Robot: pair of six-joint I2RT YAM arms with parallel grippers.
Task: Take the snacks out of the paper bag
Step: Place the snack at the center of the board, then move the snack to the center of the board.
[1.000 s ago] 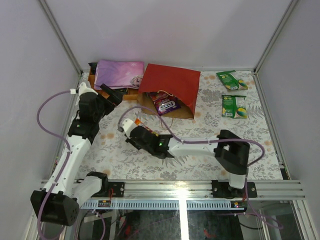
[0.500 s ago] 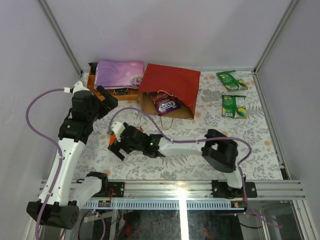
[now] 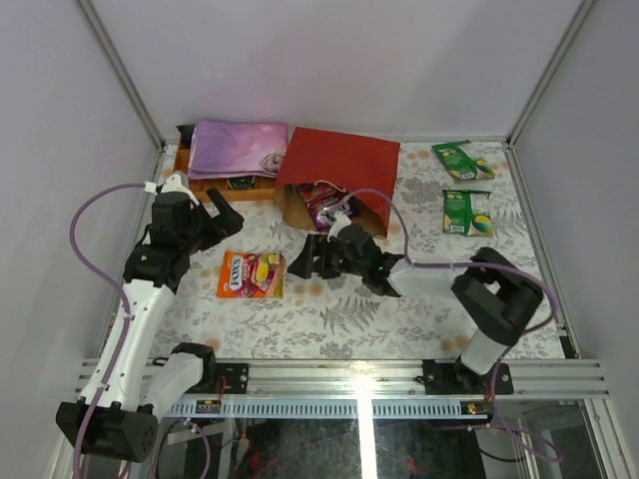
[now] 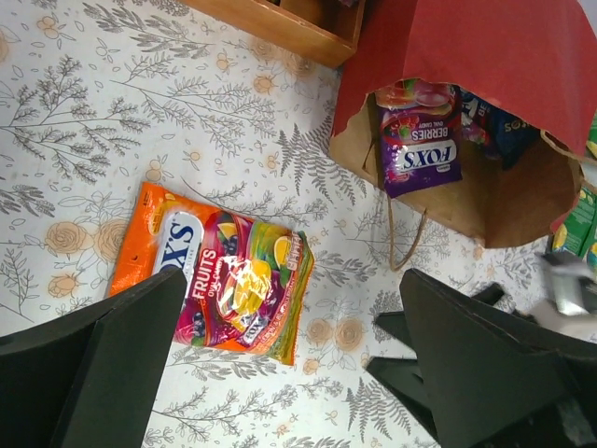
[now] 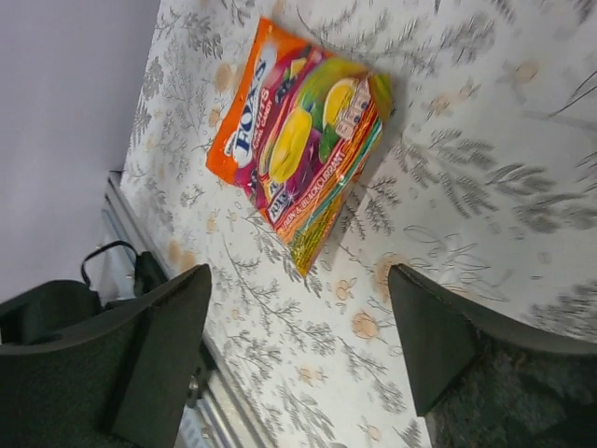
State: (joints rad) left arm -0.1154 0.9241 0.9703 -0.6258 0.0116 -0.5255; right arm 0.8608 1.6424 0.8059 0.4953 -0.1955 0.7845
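My left tool (image 3: 222, 212) and right tool (image 3: 314, 257) both stand spread, holding nothing. An orange packet (image 3: 251, 273) lies flat on the tabletop (image 3: 300, 319) near them; a purple packet (image 3: 324, 205) sits in the mouth of the paper bag (image 3: 344, 165).

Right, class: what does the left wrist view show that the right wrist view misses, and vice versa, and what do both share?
Only the left wrist view shows the red paper bag, the purple sweet packet in its mouth, and a wooden box corner. Only the right wrist view shows a pale wall and a black cable loop. Both show the orange sweet packet on the flowered cloth.
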